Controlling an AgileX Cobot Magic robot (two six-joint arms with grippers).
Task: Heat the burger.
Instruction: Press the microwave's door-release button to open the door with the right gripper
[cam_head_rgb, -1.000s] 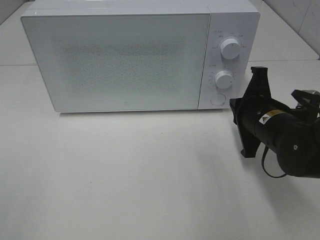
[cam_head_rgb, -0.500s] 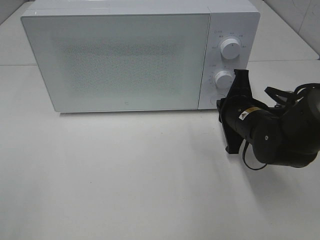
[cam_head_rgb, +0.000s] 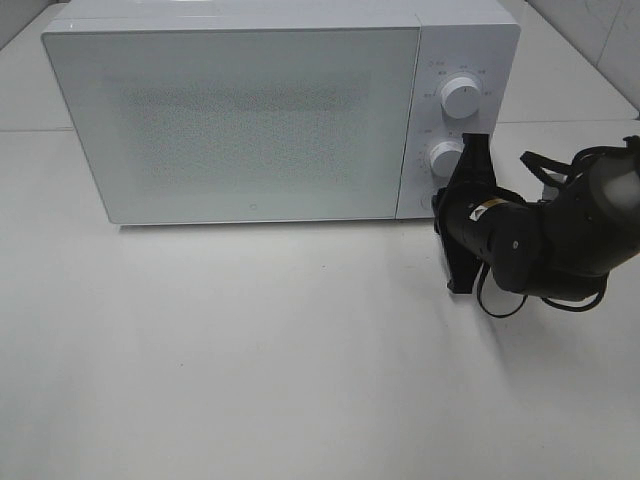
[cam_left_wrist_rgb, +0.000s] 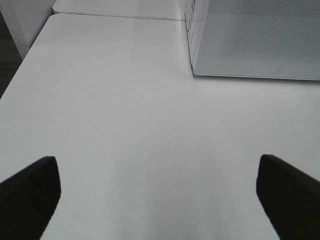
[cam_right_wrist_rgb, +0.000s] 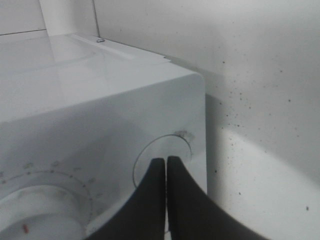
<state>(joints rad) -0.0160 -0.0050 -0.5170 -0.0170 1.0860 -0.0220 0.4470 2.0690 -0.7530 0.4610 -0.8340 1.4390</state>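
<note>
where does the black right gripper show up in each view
Exterior high: black right gripper right of centre, shut tips at the white microwave control panel's lower end.
Left wrist: not in it.
Right wrist: shut tips in front of the round white button.
Shared landmark: the white microwave, in all three views.

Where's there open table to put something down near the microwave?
The table in front of the microwave door is bare, from the left edge across to the right arm. The stretch left of the microwave, ahead of the open left gripper, is bare too. Crowded only at the control panel, with the shut right gripper at the round button.
</note>
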